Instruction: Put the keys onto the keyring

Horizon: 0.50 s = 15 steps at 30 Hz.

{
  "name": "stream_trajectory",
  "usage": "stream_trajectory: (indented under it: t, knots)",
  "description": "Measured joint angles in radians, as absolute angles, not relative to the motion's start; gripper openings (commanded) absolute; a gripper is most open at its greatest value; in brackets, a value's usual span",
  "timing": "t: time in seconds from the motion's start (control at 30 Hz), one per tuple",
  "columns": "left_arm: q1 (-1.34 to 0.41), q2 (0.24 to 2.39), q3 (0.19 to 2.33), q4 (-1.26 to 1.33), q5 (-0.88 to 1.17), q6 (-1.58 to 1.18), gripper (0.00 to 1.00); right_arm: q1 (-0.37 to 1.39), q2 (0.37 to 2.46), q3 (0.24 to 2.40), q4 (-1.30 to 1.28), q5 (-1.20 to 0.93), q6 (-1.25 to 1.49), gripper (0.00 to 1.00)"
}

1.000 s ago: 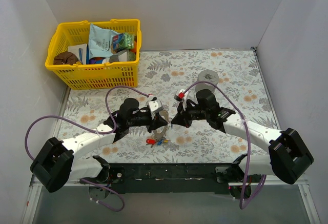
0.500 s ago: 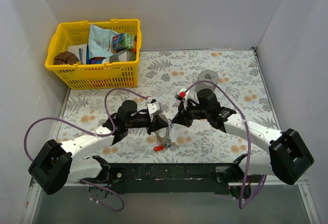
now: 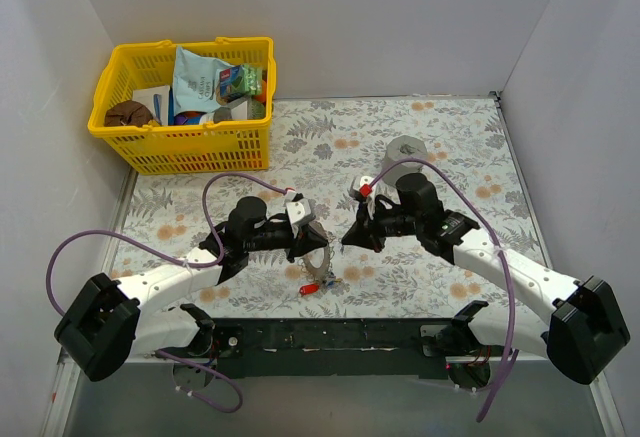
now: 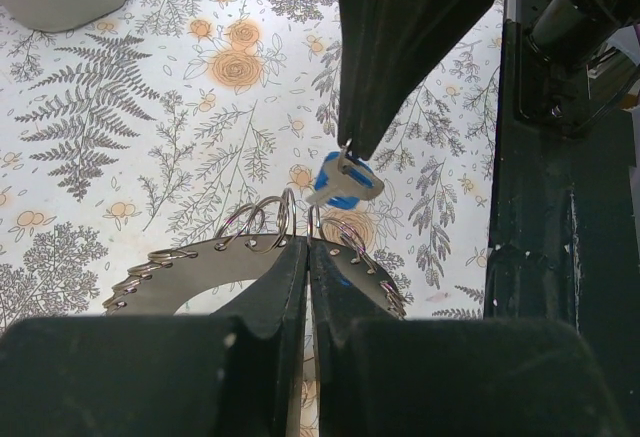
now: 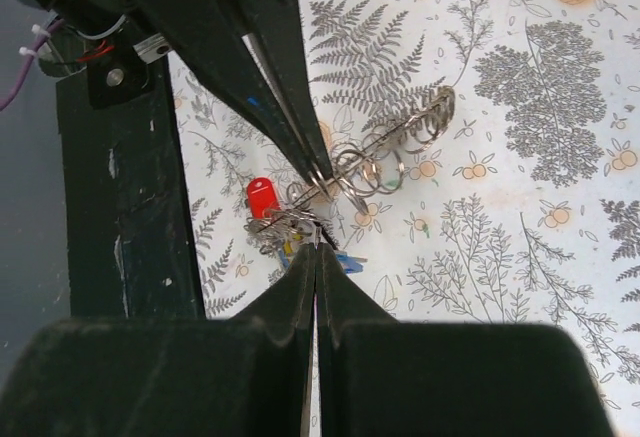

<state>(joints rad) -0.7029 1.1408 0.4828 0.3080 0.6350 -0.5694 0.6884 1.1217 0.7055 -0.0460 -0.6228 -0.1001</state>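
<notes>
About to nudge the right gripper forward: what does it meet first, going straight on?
The keyring, pinched by the left gripper, lies just ahead of the right gripper, which holds a blue key. It would likely meet those loops first, though depth is unclear.

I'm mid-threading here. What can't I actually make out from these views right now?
1. Left wrist: whether the blue key is on the keyring yet; the left fingers cover the ring's near side.
2. Right wrist: most of the blue key, hidden behind the right fingers.
3. Top view: any keys beside the red key, too small to count.
</notes>
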Motion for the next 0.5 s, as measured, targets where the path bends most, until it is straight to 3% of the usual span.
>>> stream_trajectory:
  t: [0.5]
  knots:
    - [-0.704,1.153,0.483,0.322,0.636,-0.570,0.00,0.716,1.213,0.790,-0.051,-0.701,-0.048,0.01]
